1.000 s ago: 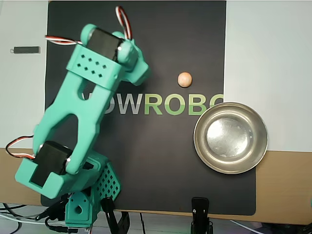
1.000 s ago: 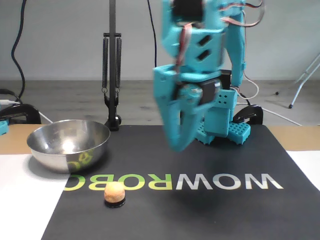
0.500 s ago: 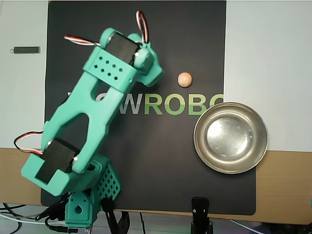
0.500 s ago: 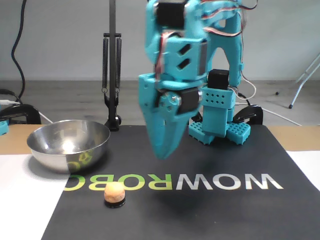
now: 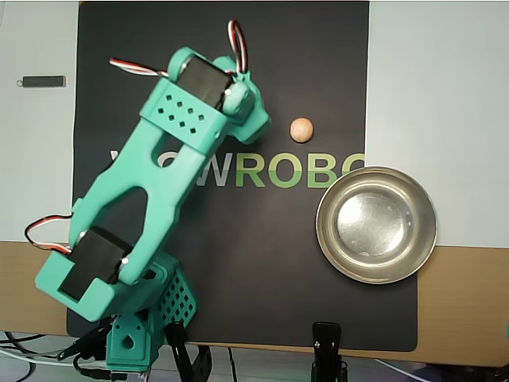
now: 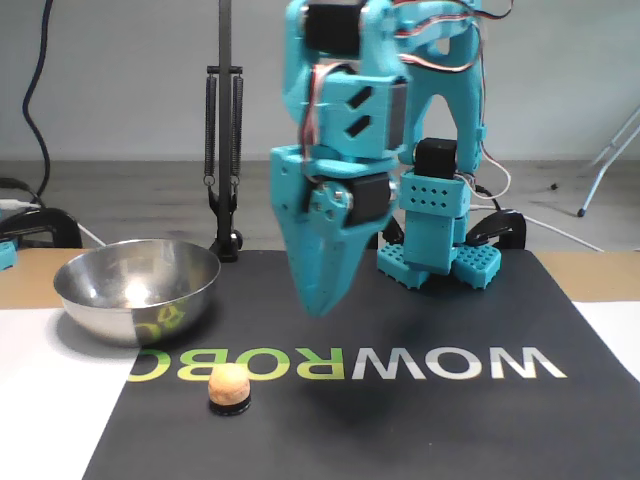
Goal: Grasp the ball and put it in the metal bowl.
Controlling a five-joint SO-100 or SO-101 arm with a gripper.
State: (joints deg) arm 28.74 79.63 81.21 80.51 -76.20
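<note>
Since half a second ago the arm (image 5: 159, 191) has swung a little further toward the ball (image 5: 301, 129), and in the fixed view the gripper (image 6: 318, 300) now hangs slightly more to the left than it did. Ball and bowl lie where they lay before.

Seen from the fixed view, the gripper points straight down above the black mat (image 6: 400, 420), its tip clear of the surface, with the two fingers pressed together into one narrow wedge and nothing between them. It hangs above the printed lettering (image 6: 440, 362), to the right of the ball (image 6: 229, 385) and farther back, well apart from it.

The ball rests on the mat in front of the lettering in the fixed view; in the overhead view it sits just above the green letters. Its underside is in shadow, so how it meets the mat is hard to make out.

The metal bowl (image 5: 425, 239) stands upright and empty, overlapping the mat's edge and the bare tabletop (image 5: 461, 302) in the overhead view. In the fixed view the bowl (image 6: 137, 290) is left of the gripper and behind the ball, near it but not touching.

A small dark stick (image 5: 42, 80) lies on the white sheet at the upper left of the overhead view.
</note>
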